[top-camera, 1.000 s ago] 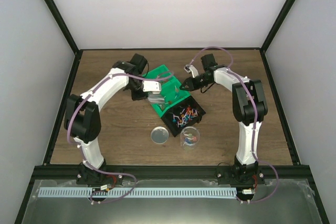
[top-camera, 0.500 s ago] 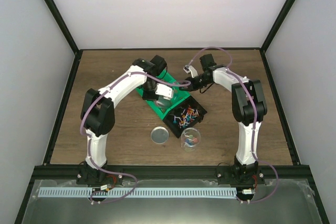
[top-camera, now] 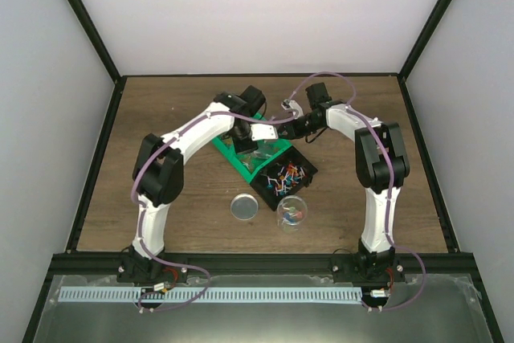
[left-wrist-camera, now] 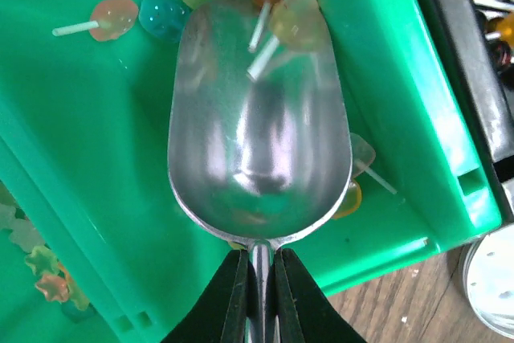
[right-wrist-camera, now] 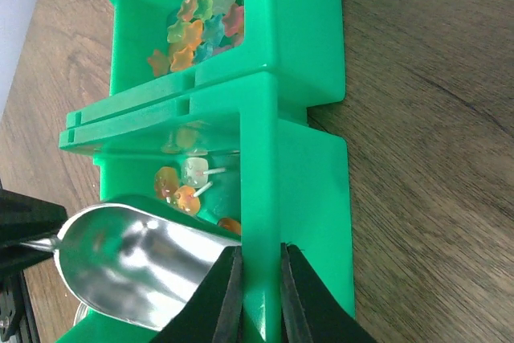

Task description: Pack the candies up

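The candies (left-wrist-camera: 114, 18) are small stick sweets in orange, blue and yellow, lying in a green bin (left-wrist-camera: 96, 158). My left gripper (left-wrist-camera: 259, 256) is shut on the handle of a metal scoop (left-wrist-camera: 257, 134). The scoop's bowl lies inside the bin with one pale candy (left-wrist-camera: 297, 18) at its front lip. My right gripper (right-wrist-camera: 257, 251) is shut on the bin's upright green wall (right-wrist-camera: 261, 158), with the scoop (right-wrist-camera: 136, 267) and candies (right-wrist-camera: 181, 190) just to its left. From above, both grippers (top-camera: 255, 140) (top-camera: 281, 128) meet over the green bin (top-camera: 233, 154).
A black bin (top-camera: 283, 176) of mixed candies adjoins the green one. In front of it stand a clear cup (top-camera: 291, 211) with a few candies inside and a round metal lid (top-camera: 244, 206). Star-shaped sweets (right-wrist-camera: 201, 30) fill the green bin's other compartment.
My left arm has swung right and brought the scoop into the green bin. The right gripper has closed on the bin's wall.
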Motion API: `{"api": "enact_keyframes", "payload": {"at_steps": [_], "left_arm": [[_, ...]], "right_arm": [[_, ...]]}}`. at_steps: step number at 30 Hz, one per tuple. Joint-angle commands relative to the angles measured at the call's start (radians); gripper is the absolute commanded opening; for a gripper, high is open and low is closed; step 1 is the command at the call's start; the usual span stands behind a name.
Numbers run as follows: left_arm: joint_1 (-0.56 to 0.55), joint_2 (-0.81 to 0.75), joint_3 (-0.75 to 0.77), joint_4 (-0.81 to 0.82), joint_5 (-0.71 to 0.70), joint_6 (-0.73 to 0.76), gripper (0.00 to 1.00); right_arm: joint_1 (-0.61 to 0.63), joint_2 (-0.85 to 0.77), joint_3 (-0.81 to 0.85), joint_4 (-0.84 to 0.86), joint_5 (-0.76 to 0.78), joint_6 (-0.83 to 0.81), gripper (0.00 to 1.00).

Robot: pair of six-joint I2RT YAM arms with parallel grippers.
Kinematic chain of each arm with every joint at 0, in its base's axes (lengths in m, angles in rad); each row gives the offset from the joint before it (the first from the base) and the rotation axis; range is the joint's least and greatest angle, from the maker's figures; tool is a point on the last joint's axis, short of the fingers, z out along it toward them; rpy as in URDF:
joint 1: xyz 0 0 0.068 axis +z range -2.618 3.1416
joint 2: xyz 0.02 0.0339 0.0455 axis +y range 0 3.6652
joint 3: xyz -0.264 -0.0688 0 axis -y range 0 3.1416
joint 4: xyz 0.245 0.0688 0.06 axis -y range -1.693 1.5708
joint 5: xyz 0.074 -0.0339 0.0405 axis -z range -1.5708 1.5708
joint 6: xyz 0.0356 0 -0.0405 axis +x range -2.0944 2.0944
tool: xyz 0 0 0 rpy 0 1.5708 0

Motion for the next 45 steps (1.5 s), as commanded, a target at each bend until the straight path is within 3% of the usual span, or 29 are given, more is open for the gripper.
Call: {"api": "enact_keyframes", "payload": {"at_steps": [1, 11, 19, 45], "left_arm": [[-0.043, 0.120, -0.076, 0.002, 0.060, -0.167, 0.04], [-0.005, 0.053, -0.336, 0.402, 0.312, -0.473, 0.04], [0.055, -0.027, -0.489, 0.685, 0.404, -0.535, 0.04], [0.127, -0.298, -0.804, 1.019, 0.389, -0.439, 0.04]], "right_arm": [[0.016, -0.010, -0.004, 0.033, 0.052, 0.043, 0.01], [0.024, -0.018, -0.023, 0.041, 0.046, 0.047, 0.01], [0.024, -0.025, -0.012, 0.037, 0.067, 0.027, 0.01], [-0.018, 0.000, 0.055, 0.005, 0.109, -0.023, 0.01]]}}
